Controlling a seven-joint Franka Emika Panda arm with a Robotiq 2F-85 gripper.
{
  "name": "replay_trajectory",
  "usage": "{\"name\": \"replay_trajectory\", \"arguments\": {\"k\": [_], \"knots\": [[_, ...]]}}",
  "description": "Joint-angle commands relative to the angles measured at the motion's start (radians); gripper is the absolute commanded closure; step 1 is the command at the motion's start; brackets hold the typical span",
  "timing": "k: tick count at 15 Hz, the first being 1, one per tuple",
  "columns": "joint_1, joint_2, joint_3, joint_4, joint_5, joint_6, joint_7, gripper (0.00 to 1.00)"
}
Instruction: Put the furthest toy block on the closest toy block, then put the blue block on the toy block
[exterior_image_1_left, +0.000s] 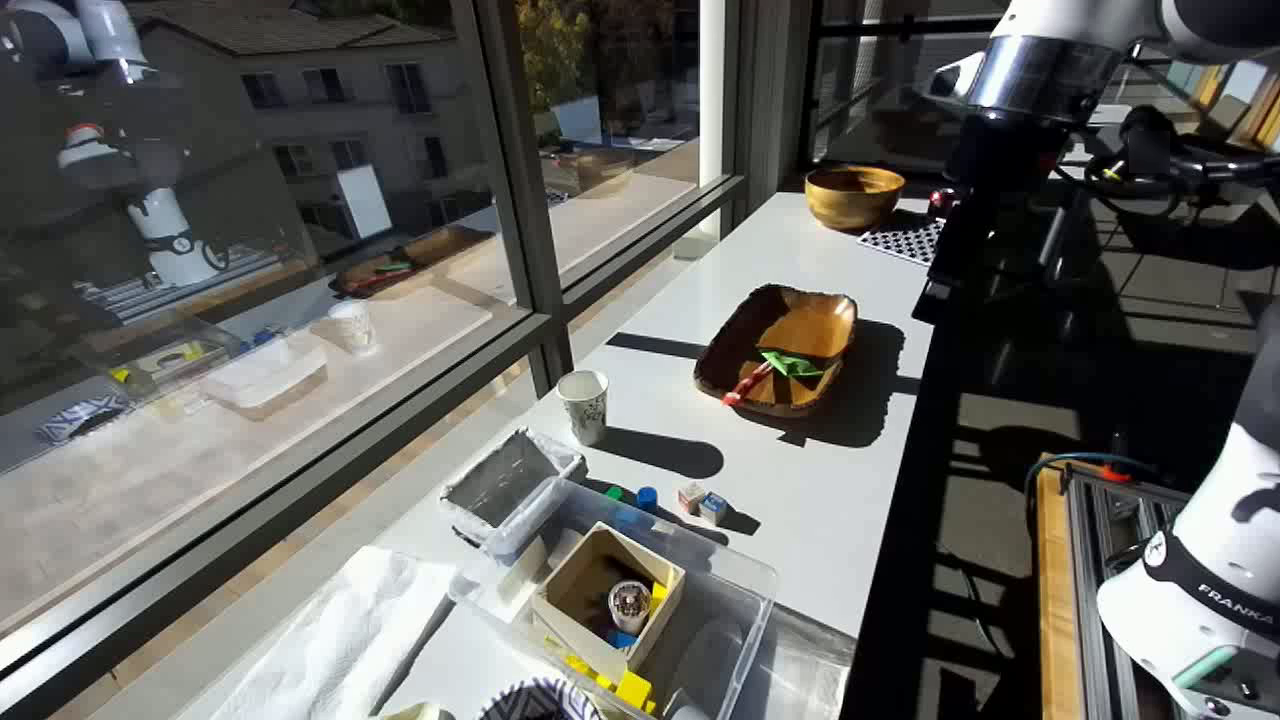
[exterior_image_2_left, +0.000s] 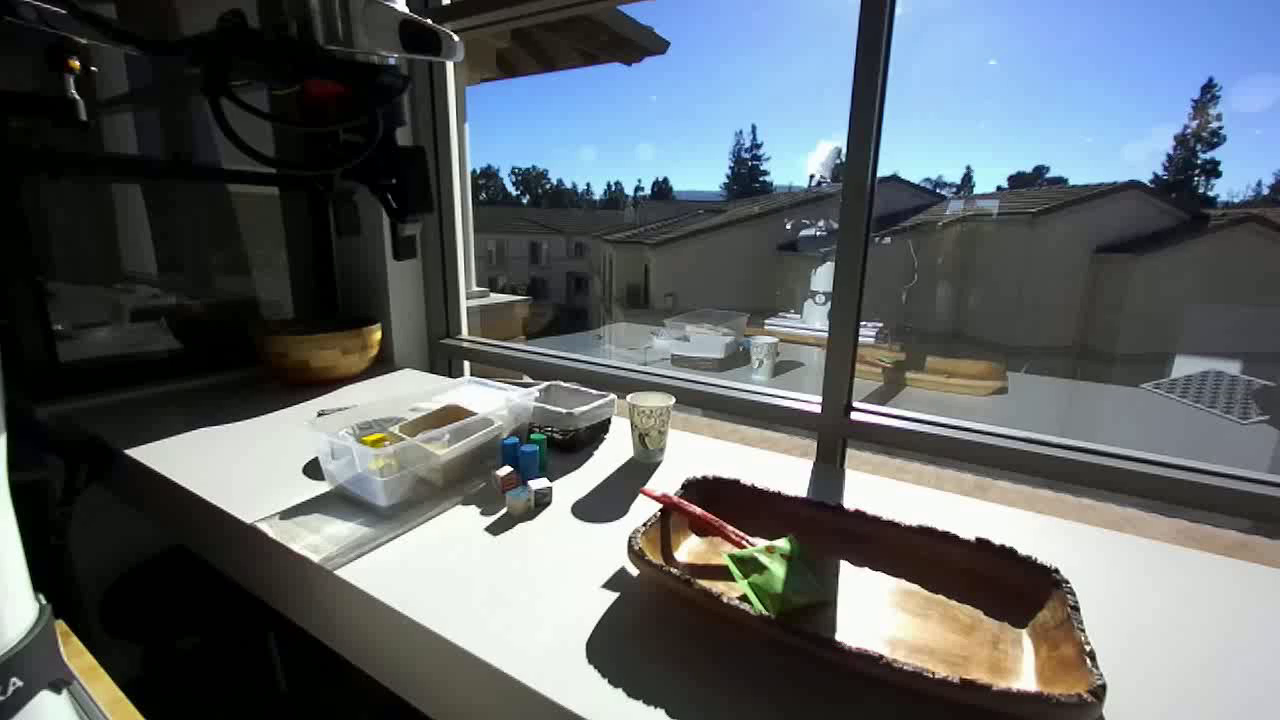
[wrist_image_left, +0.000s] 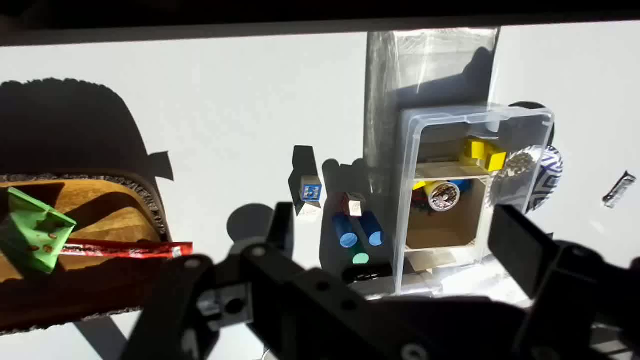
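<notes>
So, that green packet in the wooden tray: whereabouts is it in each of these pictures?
In an exterior view, the green packet is right of centre, about halfway up.
In an exterior view, the green packet is right of centre, well below halfway.
In the wrist view, the green packet is far left, a little below halfway.
Shared landmark: the wooden tray it lies in, which shows in all three.

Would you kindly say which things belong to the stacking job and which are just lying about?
Job: small printed cubes with blue, red or pale faces; probably one of the two bright blue cylinders, unclear which.
Lying about: brown wooden tray; white patterned paper cup; clear plastic box; green cylinder.
</notes>
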Motion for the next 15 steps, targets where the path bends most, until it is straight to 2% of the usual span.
{"name": "replay_trajectory", "arguments": {"k": [1,9,11,15], "knots": [[-0.008,0.001,0.006,0.003,0.006,-0.004,-0.006,0.00],[-0.008,0.001,0.006,0.003,0.006,-0.004,-0.006,0.00],[-0.058,0.019,-0.006,0.007,0.042,0.050,0.088,0.00],[-0.115,0.146,-0.036,0.063,0.077,0.201,0.168,0.00]]}}
